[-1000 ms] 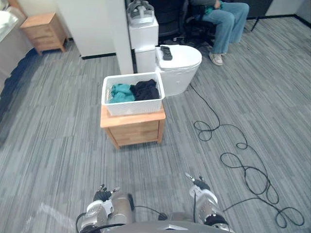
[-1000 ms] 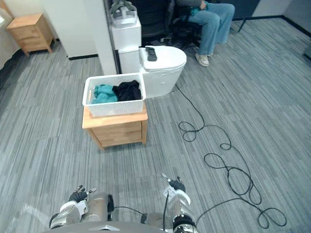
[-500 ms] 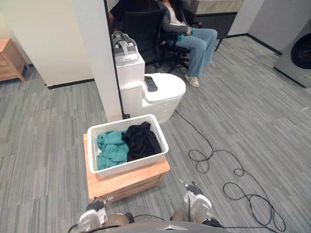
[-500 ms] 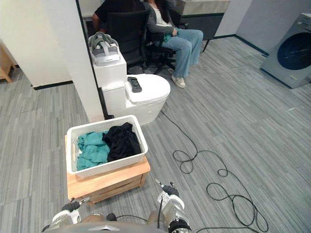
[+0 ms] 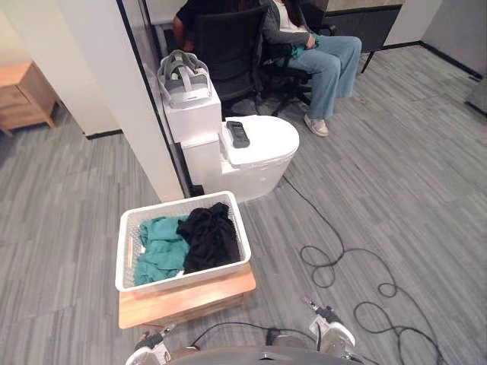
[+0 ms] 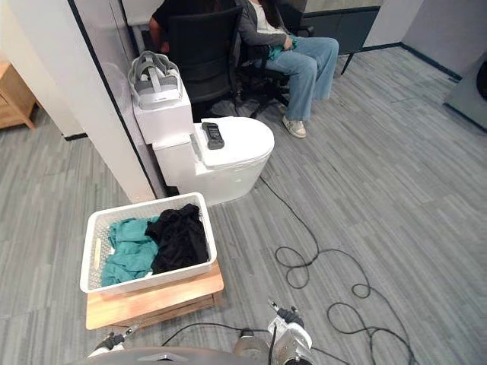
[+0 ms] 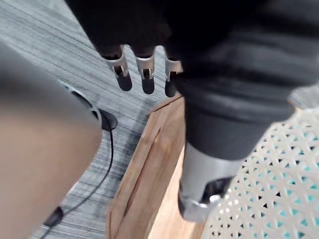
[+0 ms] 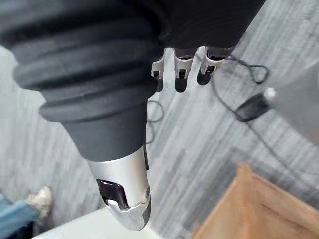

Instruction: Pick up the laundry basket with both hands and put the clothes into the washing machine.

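Note:
A white lattice laundry basket [image 5: 180, 281] sits on a low wooden stand [image 5: 186, 299] just ahead of me. Teal clothes [image 5: 156, 251] fill its left half and a black garment [image 5: 207, 239] its right. My left hand [image 5: 152, 351] hangs low before the stand's front left corner, fingers [image 7: 144, 74] straight and empty, with the basket's wall [image 7: 259, 199] close beside it. To the right of the stand my right hand [image 5: 332, 331] is open too, fingers [image 8: 180, 69] straight over the floor. A grey washing machine [image 6: 473, 90] edges in at far right.
Behind the basket stands a white round-topped unit [image 5: 262, 148] with a black remote [image 5: 238, 133] on it, and a white box carrying a headset [image 5: 185, 76]. A person [image 5: 323, 53] sits on a black chair beyond. A white pillar [image 5: 114, 84] rises at the left.
The whole picture has shifted as the camera moved. The basket and stand now lie nearer and further left. Both hands stay low and empty.

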Controlling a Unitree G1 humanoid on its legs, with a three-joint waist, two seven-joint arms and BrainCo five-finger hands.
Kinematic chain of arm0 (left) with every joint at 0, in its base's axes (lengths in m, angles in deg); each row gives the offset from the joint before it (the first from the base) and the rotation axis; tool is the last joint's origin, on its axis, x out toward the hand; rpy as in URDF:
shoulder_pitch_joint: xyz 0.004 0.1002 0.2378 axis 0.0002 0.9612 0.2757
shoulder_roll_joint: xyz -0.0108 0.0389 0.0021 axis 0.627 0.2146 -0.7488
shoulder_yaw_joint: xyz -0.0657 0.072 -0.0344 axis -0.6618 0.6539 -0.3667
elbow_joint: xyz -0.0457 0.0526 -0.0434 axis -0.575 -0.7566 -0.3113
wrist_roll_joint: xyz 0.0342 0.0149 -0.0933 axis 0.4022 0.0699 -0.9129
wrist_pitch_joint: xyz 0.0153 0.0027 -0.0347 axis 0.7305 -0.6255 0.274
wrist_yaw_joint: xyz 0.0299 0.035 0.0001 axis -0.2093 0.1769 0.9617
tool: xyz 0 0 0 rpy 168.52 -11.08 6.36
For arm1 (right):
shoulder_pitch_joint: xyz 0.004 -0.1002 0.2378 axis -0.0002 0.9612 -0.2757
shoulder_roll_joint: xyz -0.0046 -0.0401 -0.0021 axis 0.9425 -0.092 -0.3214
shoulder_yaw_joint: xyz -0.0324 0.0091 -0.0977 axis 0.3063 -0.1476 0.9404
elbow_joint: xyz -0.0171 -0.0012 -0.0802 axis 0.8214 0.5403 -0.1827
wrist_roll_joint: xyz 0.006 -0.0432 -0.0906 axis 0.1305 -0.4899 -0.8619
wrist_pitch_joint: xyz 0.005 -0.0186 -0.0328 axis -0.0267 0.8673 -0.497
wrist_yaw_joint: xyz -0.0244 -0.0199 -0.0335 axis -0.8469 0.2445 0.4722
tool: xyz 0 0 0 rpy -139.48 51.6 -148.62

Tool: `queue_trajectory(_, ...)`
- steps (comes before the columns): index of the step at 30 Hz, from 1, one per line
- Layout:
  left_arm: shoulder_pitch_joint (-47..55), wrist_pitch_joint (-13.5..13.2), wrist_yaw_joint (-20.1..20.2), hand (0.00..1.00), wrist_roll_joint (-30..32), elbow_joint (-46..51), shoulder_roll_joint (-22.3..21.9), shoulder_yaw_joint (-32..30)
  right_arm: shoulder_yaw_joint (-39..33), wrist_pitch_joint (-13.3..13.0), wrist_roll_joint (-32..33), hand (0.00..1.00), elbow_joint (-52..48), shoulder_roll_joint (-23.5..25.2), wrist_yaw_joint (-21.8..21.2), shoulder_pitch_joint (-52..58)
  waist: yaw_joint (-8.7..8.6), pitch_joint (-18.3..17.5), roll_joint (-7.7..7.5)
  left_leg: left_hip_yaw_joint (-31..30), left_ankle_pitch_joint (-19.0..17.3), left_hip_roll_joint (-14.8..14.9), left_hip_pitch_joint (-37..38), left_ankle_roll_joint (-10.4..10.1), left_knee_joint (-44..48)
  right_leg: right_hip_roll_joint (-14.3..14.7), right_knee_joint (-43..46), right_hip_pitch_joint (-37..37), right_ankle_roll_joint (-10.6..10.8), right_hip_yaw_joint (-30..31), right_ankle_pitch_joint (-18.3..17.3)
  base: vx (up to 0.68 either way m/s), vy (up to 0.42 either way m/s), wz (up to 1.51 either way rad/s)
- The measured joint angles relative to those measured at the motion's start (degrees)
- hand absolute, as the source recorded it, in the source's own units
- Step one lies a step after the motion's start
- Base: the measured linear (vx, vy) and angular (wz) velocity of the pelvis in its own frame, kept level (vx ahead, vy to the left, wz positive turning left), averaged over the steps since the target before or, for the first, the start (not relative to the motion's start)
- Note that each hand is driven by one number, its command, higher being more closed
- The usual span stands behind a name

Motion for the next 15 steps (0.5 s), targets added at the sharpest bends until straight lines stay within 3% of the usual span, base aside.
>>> queue_trajectory(3, 1.6, 0.2, -1.6, 0.0, -3.9, 1.0, 0.2, -3.7, 0.0, -0.6, -0.4, 0.0, -10.6, 0.4, 1.3, 3.6, -0.35, 0.3, -0.95, 0.1, -0.1, -0.3, -1.0, 0.1, 0.0, -0.3, -1.4, -0.3, 0.0, 0.2, 0.5, 0.0, 0.014, 0.0)
queue_trajectory(6, 4.9, 0.2, -2.5, 0.0, -6.7, 3.2, 1.1, -8.3, -2.6, -1.0, -1.9, 0.0, -19.8, 0.3, 2.1, 6.6, -0.77, 0.5, -0.55, 0.2, -0.3, -1.0, -2.5, 0.5, 0.1, -0.8, -2.9, -1.1, 0.6, 0.3, 1.4, 0.02, 0.052, -0.01)
queue_trajectory(9, 6.1, 0.2, -3.3, 0.0, -7.2, 4.9, 3.3, -12.4, -5.5, -1.3, -3.4, 0.0, -25.8, 0.0, 3.8, 6.8, -1.0, 1.2, 0.61, 0.1, -0.4, -1.4, -3.1, 0.7, 0.0, -1.2, -4.0, -1.1, 0.9, 0.1, 2.0, 0.04, 0.042, 0.03)
queue_trajectory(13, 6.2, -0.7, -3.7, 0.0, -7.7, 10.3, 6.5, -14.3, -6.4, -2.2, -5.4, 0.0, -33.6, -1.3, 5.5, 4.9, -1.3, 2.3, 3.45, -0.4, -0.3, -2.0, -4.8, 0.9, 0.2, -1.5, -5.9, -1.6, 1.1, -0.2, 3.1, 0.02, 0.025, 0.05)
queue_trajectory(15, 6.2, -1.4, -3.8, 0.0, -7.7, 12.5, 8.2, -14.3, -6.2, -2.7, -5.4, 0.0, -36.6, -1.3, 5.5, 3.5, -1.51, 2.3, 4.05, -0.8, -0.3, -2.0, -5.4, 0.9, 0.3, -1.4, -6.9, -1.7, 1.1, -0.4, 3.6, 0.02, 0.007, 0.04)
